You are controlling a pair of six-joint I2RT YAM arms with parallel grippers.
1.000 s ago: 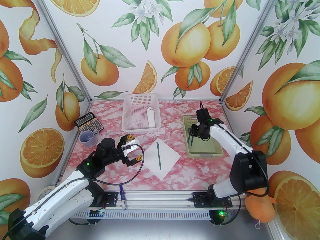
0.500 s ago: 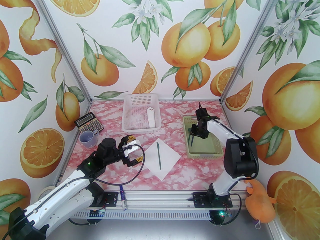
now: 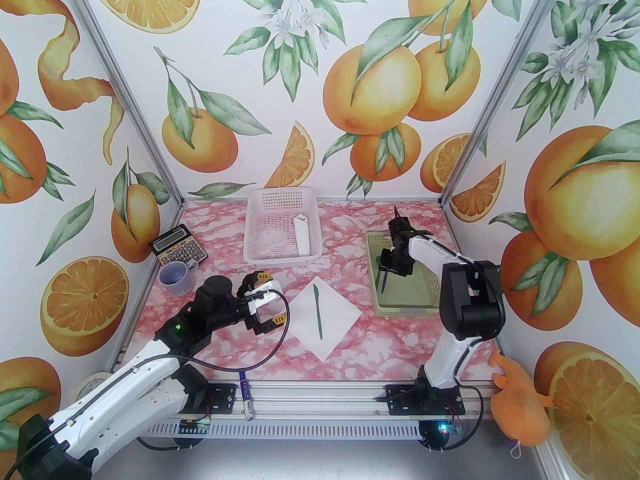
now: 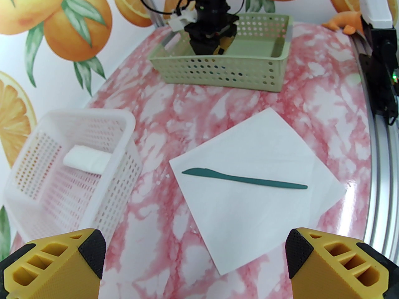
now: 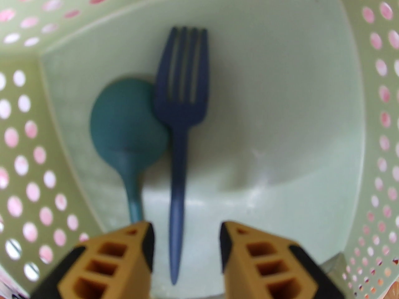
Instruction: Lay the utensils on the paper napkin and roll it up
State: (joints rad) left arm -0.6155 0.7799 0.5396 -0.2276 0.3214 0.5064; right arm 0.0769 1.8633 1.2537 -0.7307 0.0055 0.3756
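The white paper napkin [image 3: 327, 318] [image 4: 258, 182] lies as a diamond on the pink marbled table, with a slim teal knife [image 3: 318, 313] [image 4: 246, 178] across it. My left gripper [image 3: 267, 300] [image 4: 196, 257] hovers open just left of the napkin, holding nothing. My right gripper [image 3: 384, 268] [image 5: 186, 254] is down inside the green basket [image 3: 407, 310] [image 5: 25, 135]. Its fingers stand apart on either side of the fork's handle without touching it. The fork [image 5: 180, 129] lies on the basket floor, and the teal spoon [image 5: 127, 129] lies just left of it.
A white mesh basket [image 3: 282, 259] [image 4: 124, 126] with a folded white piece [image 3: 301, 235] stands at the back. A calculator [image 3: 178, 252] and a blue cup [image 3: 177, 276] sit at the left. A blue-capped marker [image 3: 245, 393] lies on the front rail. An orange plush [image 3: 520, 408] hangs off the right front.
The right arm's elbow has swung left and upward while its gripper stayed in the green basket, jaws narrowing slightly. The left arm, the napkin and the knife have not moved.
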